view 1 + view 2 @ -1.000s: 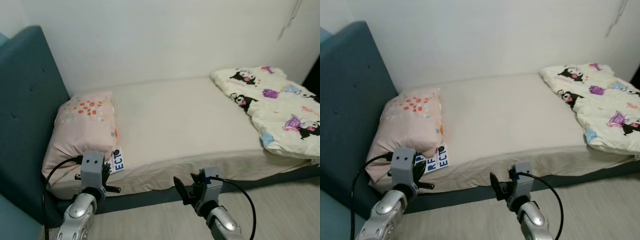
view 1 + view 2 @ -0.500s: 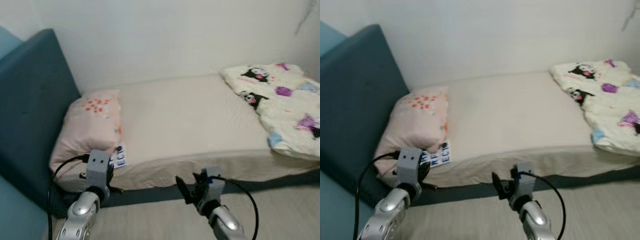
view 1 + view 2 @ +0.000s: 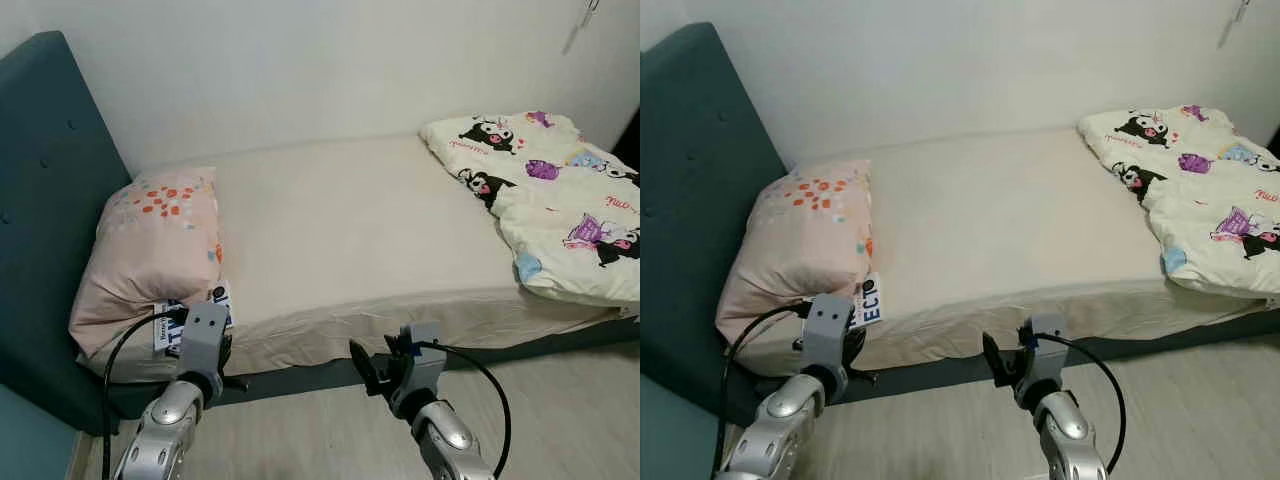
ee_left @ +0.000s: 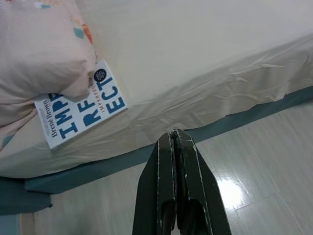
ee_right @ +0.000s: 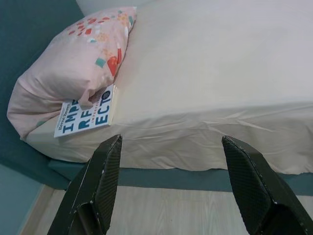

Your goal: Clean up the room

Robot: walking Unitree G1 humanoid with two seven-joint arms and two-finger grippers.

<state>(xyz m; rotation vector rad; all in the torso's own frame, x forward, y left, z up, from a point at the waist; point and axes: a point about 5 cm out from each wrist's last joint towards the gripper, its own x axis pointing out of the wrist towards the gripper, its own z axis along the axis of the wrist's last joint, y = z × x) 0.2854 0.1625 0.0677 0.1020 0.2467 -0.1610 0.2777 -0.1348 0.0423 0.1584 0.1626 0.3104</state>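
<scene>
Beside the pillow (image 3: 150,250), a book (image 4: 83,110), blanket (image 3: 545,205) well apart.

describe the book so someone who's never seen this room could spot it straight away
Start at the bed's teal headboard, then the pink pillow against it. The book lies flat at the mattress edge, partly under the pillow; its white cover has big blue letters.

silver arms, grey wrist cams, blk cables
</scene>
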